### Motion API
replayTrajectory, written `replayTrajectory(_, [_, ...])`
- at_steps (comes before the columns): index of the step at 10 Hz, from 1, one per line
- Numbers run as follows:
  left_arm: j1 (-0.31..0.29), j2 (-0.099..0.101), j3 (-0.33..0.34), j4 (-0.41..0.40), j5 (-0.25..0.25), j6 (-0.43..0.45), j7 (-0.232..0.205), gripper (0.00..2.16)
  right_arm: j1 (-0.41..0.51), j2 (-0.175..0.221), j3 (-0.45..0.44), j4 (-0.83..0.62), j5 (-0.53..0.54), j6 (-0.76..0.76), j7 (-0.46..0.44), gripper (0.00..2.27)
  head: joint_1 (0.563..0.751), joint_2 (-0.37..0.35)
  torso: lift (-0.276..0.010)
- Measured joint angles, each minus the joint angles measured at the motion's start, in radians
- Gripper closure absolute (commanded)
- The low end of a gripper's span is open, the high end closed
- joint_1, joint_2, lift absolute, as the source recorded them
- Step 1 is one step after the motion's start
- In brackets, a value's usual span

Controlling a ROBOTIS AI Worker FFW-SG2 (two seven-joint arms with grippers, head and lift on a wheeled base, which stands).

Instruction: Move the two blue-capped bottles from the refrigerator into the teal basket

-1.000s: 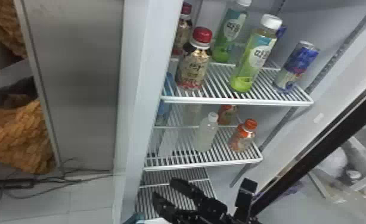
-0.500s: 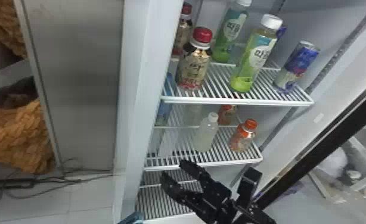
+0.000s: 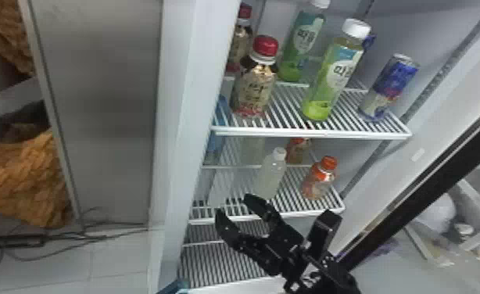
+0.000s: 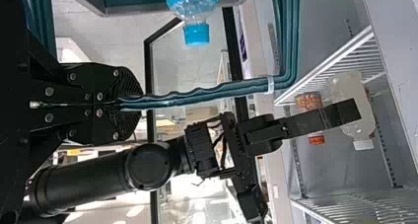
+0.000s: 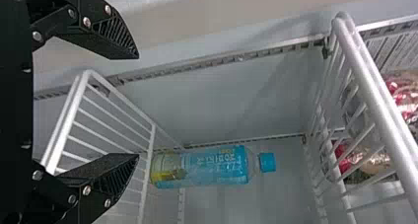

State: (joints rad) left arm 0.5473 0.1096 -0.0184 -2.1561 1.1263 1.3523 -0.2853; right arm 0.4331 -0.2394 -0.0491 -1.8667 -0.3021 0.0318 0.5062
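Head view: here's the right gripper (image 3: 236, 206), fingers spread with nothing between them, up by the front of the middle shelf (image 3: 305, 211). Over the last second it has climbed from lower down towards that shelf, while the bottles in the fridge have kept their places. Tucked by the side wall, half hidden, there's the blue of one blue-capped bottle (image 3: 215, 146).

Over to the left wrist view: the left gripper (image 4: 140, 103) is pinching the teal handle (image 4: 197, 96) of the basket (image 4: 143, 9), and another blue-capped bottle (image 4: 193, 7) looks to be in there already.

Right wrist view now, and there's the target, upright beyond the open fingers, well apart from them. It should be fairly weighty if full, firm with a little give in the plastic, and slick if the cold has wet it. Go for the middle of the labelled body, below the shoulder, not the cap, and squeeze moderately; too hard could dent it, too light and it slides.
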Motion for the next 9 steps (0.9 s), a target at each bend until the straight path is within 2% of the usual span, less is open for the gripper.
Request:
replayTrajectory(5, [0.001,-0.004,0.003,0.012,-0.002,-0.001,0.000,1.16,-0.117,-0.002,0.053,0.157,0.015,-0.126,-0.056,0.17,0.695,-0.350,-0.167])
replayTrajectory(9, [0.002,-0.003,0.004,0.012,0.000,0.000,0.000,1.16,-0.206,0.032,0.058,0.237,0.068,-0.234,-0.114,0.14,0.695,-0.350,-0.167])
